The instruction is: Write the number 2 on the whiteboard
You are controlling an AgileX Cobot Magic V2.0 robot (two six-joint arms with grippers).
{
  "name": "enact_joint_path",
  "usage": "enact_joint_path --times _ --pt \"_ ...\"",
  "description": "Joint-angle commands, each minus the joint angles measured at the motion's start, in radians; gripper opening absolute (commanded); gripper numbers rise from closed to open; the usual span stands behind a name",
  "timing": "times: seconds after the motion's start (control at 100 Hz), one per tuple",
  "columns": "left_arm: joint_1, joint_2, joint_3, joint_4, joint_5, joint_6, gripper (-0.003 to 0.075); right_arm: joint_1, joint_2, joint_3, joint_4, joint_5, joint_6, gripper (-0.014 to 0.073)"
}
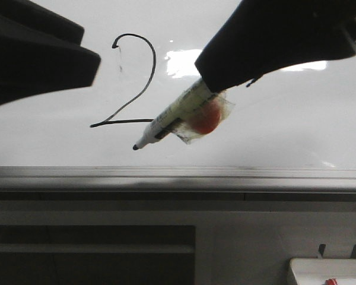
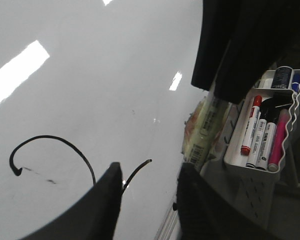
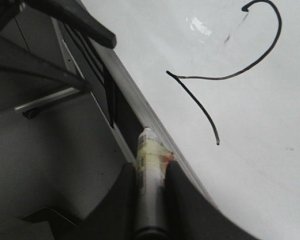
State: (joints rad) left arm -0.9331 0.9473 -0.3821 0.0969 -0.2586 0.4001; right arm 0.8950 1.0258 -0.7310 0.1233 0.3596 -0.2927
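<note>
The number 2 [image 1: 143, 83] is drawn in thin black line on the whiteboard [image 1: 273, 130], with a hooked top, a diagonal stroke and a base line. It also shows in the right wrist view [image 3: 230, 76] and partly in the left wrist view [image 2: 65, 145]. My right gripper [image 1: 210, 74] is shut on a taped marker [image 1: 172, 116]. The marker's black tip [image 1: 135, 146] points down-left, just below the base line's right end. In the right wrist view the marker [image 3: 150, 170] sits between my shut fingers. My left gripper [image 2: 149, 185] is open and empty, close in front of the board at the left [image 1: 90, 48].
A silver-grey rail [image 1: 178, 175] runs along the board's bottom edge. A white tray [image 2: 262, 135] with several markers hangs to the right below the board, its corner showing in the front view [image 1: 326, 270]. A faint dashed mark [image 1: 120, 59] lies by the digit's hook.
</note>
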Motion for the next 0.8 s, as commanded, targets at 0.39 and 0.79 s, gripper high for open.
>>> enact_joint_path --times 0.39,0.79 --pt "-0.008 0.143 -0.032 0.059 -0.140 -0.009 0.0333 0.084 -0.008 -0.033 -0.008 -0.172 -0.002 -0.0071" --pt "-0.009 0.152 -0.032 0.148 -0.124 -0.009 0.0321 0.104 0.047 -0.033 -0.002 -0.137 -0.002 -0.0071"
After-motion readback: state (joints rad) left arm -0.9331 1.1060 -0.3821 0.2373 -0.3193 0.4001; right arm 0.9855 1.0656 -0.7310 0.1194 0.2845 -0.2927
